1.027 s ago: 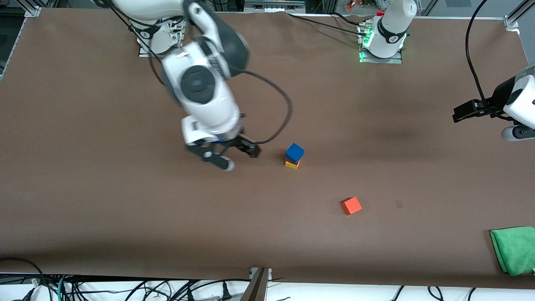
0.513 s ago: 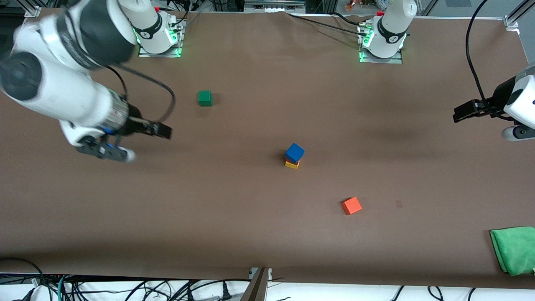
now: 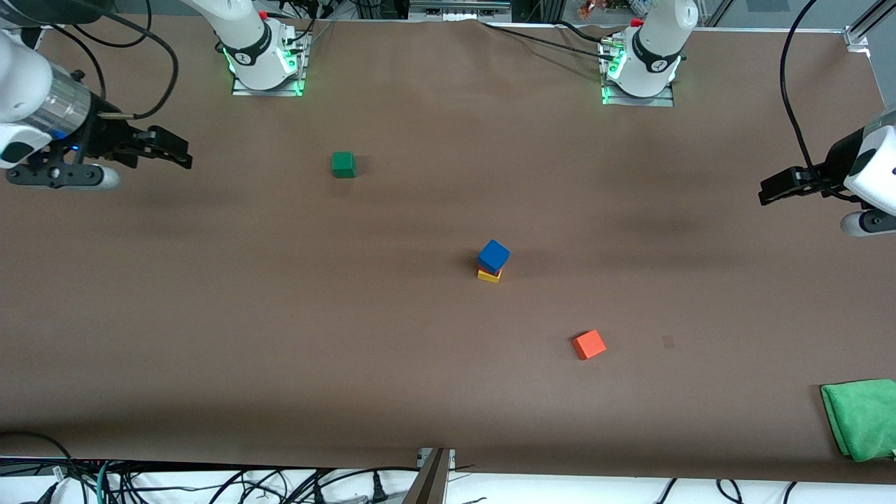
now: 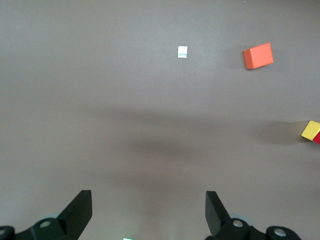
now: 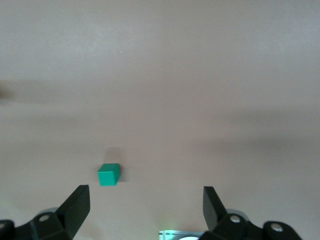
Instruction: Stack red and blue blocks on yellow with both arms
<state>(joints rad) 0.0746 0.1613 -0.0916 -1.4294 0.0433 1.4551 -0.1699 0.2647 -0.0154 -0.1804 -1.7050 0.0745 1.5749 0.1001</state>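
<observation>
In the front view a blue cube tops a small stack at the table's middle, with the yellow cube at the bottom. The red cube between them is almost hidden there. The left wrist view shows the yellow cube with a sliver of the red cube at its frame's edge. My right gripper is open and empty over the right arm's end of the table, well apart from the stack. My left gripper is open and empty over the left arm's end. Both wrist views show open jaws high over the table.
An orange-red cube lies nearer the front camera than the stack, toward the left arm's end. A green cube lies farther from the camera, toward the right arm's base. A green cloth lies at the front corner of the left arm's end.
My right arm has swung away from beside the stack to the right arm's end of the table, uncovering the green cube. The stack and my left arm have not moved.
</observation>
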